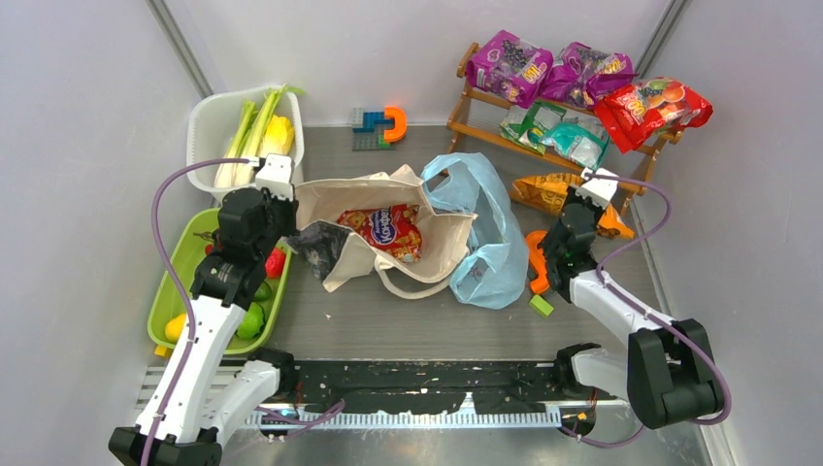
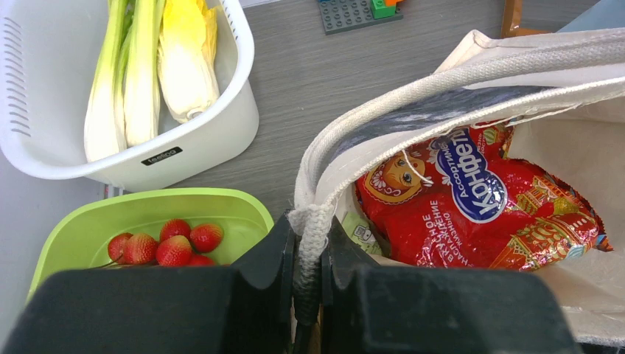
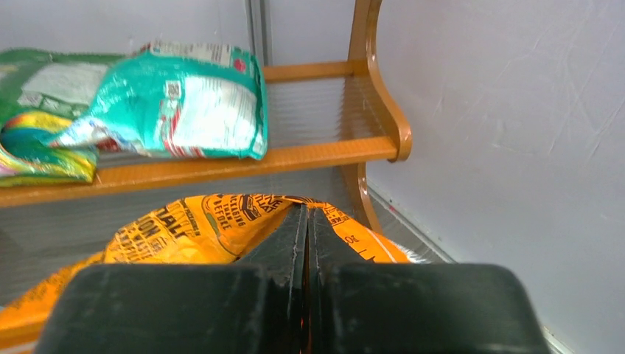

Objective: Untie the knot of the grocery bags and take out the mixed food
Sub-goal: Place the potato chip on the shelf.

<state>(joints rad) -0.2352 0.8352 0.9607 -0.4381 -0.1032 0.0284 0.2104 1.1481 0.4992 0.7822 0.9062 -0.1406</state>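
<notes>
The cream canvas tote point(image 1: 442, 250) lies open mid-table with a red snack packet point(image 1: 388, 229) inside. My left gripper point(image 1: 279, 190) is shut on the tote's fabric rim at its left edge, and the red packet point(image 2: 472, 203) shows just right of it. The light-blue bag point(image 1: 490, 233) lies slack and open to the tote's right; no knot shows. My right gripper point(image 1: 594, 194) is shut on an orange snack packet point(image 1: 543, 189) by the wooden rack; in the right wrist view the jaws point(image 3: 306, 217) pinch the packet's point(image 3: 177, 236) top edge.
A white tub point(image 1: 206, 126) at back left holds green-white stalks point(image 1: 247, 136) and a yellow vegetable point(image 1: 279, 134). A green tray point(image 1: 182, 262) holds small fruits point(image 1: 254, 316). The wooden rack point(image 1: 464, 97) carries purple point(image 1: 510, 63), teal point(image 1: 558, 131) and red point(image 1: 652, 107) packets. Toy bricks point(image 1: 378, 124) lie behind the tote.
</notes>
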